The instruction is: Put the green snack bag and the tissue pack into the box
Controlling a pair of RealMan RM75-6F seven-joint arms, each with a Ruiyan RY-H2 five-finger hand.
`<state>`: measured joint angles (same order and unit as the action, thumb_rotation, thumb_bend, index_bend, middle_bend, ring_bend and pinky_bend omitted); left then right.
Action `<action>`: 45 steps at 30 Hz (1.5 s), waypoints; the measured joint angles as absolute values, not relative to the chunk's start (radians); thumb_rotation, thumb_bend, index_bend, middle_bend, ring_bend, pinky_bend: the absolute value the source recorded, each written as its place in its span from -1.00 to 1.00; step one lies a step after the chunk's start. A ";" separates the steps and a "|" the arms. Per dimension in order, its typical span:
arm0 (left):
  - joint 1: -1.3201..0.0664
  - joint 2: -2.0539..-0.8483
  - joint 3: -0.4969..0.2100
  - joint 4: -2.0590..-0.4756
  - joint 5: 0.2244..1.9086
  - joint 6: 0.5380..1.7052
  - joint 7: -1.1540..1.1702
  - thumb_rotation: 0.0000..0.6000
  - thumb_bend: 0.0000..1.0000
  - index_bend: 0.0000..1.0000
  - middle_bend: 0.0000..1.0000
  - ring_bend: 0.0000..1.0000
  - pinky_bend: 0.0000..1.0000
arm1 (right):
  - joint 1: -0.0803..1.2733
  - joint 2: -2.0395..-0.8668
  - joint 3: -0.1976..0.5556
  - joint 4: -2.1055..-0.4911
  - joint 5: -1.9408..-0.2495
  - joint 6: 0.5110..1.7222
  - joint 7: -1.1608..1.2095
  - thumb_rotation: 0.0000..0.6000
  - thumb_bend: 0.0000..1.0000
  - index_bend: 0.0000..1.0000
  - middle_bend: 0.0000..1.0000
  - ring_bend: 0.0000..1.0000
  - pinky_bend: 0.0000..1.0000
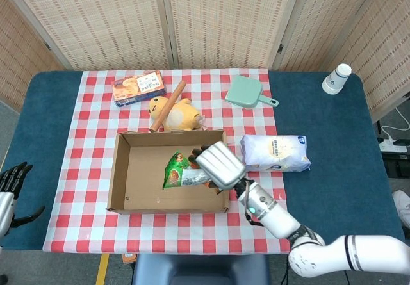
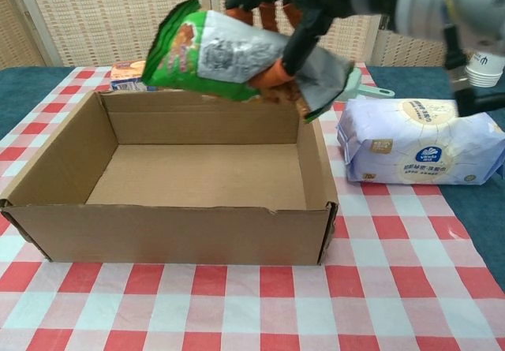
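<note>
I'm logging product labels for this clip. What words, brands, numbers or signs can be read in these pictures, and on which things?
None can be read for certain.
Green snack bag, held by the right hand: grey block of print, too small to read.
Tissue pack: blue round logo and a line of characters, blurred.
Orange box: pictures and print, too small.
Paper cup stack: blue mark, no legible words.
</note>
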<state>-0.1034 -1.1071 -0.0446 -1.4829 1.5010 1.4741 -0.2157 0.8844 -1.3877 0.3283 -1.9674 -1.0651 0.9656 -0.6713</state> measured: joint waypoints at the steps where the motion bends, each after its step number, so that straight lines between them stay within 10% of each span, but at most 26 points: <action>1: -0.102 -1.105 -0.044 -1.485 1.505 1.479 -0.218 1.00 -0.60 -1.00 -1.00 -1.00 -0.85 | 0.906 -1.410 0.332 -1.948 -1.047 0.966 -0.686 1.00 -0.42 0.37 -0.01 0.07 0.43; 8: -0.098 -1.098 -0.038 -1.485 1.514 1.482 -0.235 1.00 -0.60 -1.00 -1.00 -1.00 -0.85 | 1.027 -1.529 0.347 -1.839 -0.935 0.979 -0.765 1.00 -0.63 0.21 -0.01 -0.03 0.36; 13: -0.098 -1.097 -0.039 -1.483 1.515 1.485 -0.244 1.00 -0.60 -1.00 -1.00 -1.00 -0.85 | 1.050 -1.526 0.343 -1.835 -0.889 0.945 -0.745 1.00 -1.00 -0.76 -0.69 -0.93 -0.74; 16: -0.097 -1.097 -0.039 -1.481 1.517 1.487 -0.244 1.00 -0.60 -1.00 -1.00 -1.00 -0.85 | 1.072 -1.504 0.337 -1.840 -0.849 0.927 -0.732 1.00 -1.00 -0.99 -0.91 -1.00 -0.99; 26: -0.101 -1.101 -0.038 -1.480 1.515 1.476 -0.231 1.00 -0.60 -1.00 -1.00 -1.00 -0.85 | 1.079 -1.405 0.323 -1.905 -0.831 0.986 -0.757 1.00 -1.00 -1.00 -0.95 -1.00 -1.00; 45: -0.110 -1.109 -0.031 -1.502 1.532 1.471 -0.181 1.00 -0.60 -1.00 -1.00 -1.00 -0.85 | 0.851 -0.825 0.151 -2.085 -0.724 1.003 -0.688 1.00 -1.00 -1.00 -0.96 -1.00 -1.00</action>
<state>-0.1103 -1.1094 -0.0315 -1.5018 1.5323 1.4711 -0.1814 0.8512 -0.8246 0.1515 -2.0847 -0.7242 1.0026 -0.6884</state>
